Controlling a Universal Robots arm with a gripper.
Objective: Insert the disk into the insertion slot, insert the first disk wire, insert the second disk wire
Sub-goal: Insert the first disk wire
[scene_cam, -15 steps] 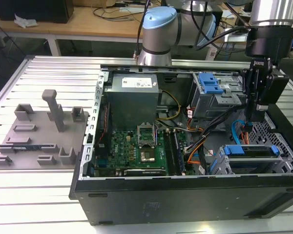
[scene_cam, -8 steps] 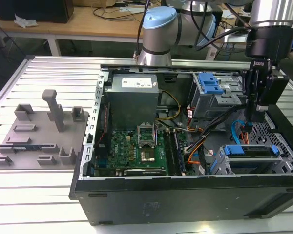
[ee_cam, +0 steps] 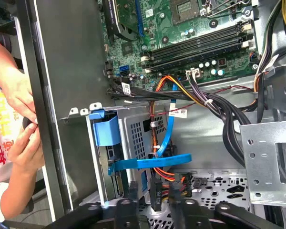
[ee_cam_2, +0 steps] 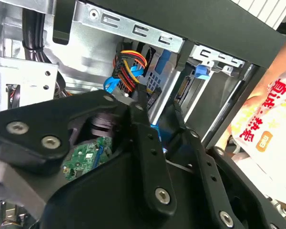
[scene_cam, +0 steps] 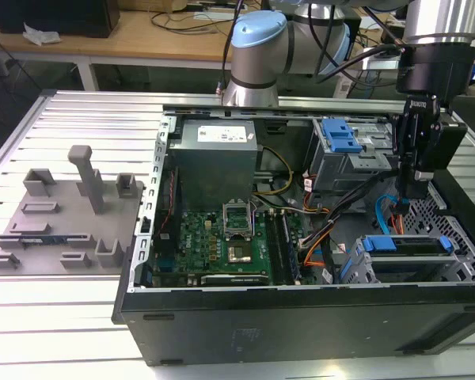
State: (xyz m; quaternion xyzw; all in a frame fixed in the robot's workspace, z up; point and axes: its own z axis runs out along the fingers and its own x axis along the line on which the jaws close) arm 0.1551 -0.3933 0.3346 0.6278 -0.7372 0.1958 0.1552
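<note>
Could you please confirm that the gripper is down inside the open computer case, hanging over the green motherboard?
Not quite. The gripper is down inside the open computer case, but not over the green motherboard. The exterior view shows it at that view's right end of the case, by the insertion slot that holds the disk's blue carrier.

Disk (scene_cam: 392, 244) inside insertion slot (scene_cam: 459, 237)

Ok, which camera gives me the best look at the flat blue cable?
The first wrist view: the flat blue cable shows in a long, unblocked run. The exterior view catches a small loop; the second wrist view, a short piece beside coloured wires.
</note>
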